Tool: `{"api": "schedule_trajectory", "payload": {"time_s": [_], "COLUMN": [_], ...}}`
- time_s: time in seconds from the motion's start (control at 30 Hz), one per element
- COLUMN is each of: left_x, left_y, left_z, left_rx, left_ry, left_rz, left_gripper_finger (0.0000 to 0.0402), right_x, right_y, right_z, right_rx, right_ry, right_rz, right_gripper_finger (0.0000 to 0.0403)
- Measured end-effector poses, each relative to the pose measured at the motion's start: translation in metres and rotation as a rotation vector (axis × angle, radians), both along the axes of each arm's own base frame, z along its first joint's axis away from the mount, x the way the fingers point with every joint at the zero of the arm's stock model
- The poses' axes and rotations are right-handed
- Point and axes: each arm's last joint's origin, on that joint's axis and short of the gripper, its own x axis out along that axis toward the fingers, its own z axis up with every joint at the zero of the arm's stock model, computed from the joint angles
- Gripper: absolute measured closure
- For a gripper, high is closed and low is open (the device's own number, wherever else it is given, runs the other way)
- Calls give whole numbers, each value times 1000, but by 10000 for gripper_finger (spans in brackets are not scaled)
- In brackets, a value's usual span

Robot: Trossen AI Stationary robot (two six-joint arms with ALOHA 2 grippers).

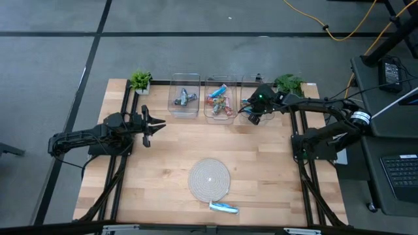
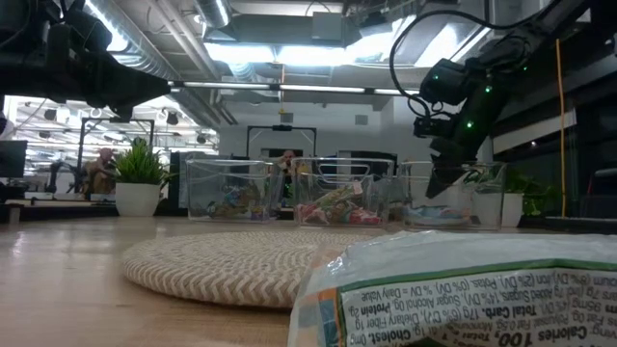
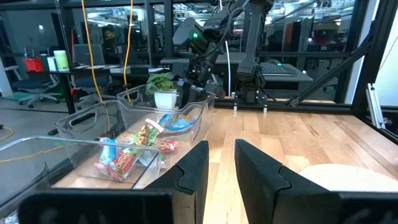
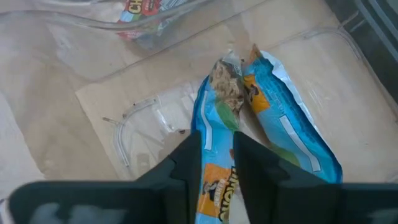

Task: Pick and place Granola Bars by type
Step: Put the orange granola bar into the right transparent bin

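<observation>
Right then, the right gripper [image 1: 252, 112] hung over the rightmost clear bin [image 1: 247, 81], at about one o'clock from the round woven mat [image 1: 209, 177] in the overhead view, and its own camera looked straight down on two bright blue bars [image 4: 273, 118] lying side by side on that bin's floor. Its fingers [image 4: 186, 163] stood only a slit apart astride the nearer bar's wrapper; whether they gripped it or had just let go, I could not tell. The middle bin [image 1: 219, 98] held the red and green bars, the left bin [image 1: 183, 96] the greyish ones. One blue bar [image 1: 223, 208] lay loose on the table at about five o'clock of the mat, its long axis running nine to three. The left gripper [image 1: 157, 124], fingers narrowly parted and empty, waited at ten o'clock of the mat; I judged neither arm clearly closer to that bar.
</observation>
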Motion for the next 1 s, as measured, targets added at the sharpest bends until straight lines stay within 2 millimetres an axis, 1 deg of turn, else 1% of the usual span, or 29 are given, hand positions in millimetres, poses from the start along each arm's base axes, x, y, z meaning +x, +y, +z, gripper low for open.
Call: {"api": "schedule_trajectory", "payload": {"time_s": [0.17,0.3,0.43,0.6,0.7,0.8,0.87,1.0], "left_x": [0,0,0,0,0,0,0,0], "left_y": [0,0,0,0,0,0,0,0], "left_z": [0,0,0,0,0,0,0,0], "left_rx": [0,0,0,0,0,0,0,0], "left_ry": [0,0,0,0,0,0,0,0], "left_rz": [0,0,0,0,0,0,0,0], "left_gripper_finger": [329,329,329,329,329,329,329,329], "right_x": [0,1,4,5,1,-4,-7,-13], "right_y": [0,-2,-4,0,12,31,47,78], "right_z": [0,7,23,58,80,97,103,107], "right_rx": [-8,-23,-21,-42,-54,-73,-56,-28], "right_ry": [5,18,22,-9,-40,-88,-136,-198], "right_rz": [-5,-18,-15,-1,32,87,137,249], "right_gripper_finger": [281,276,278,279,279,279,279,279]}}
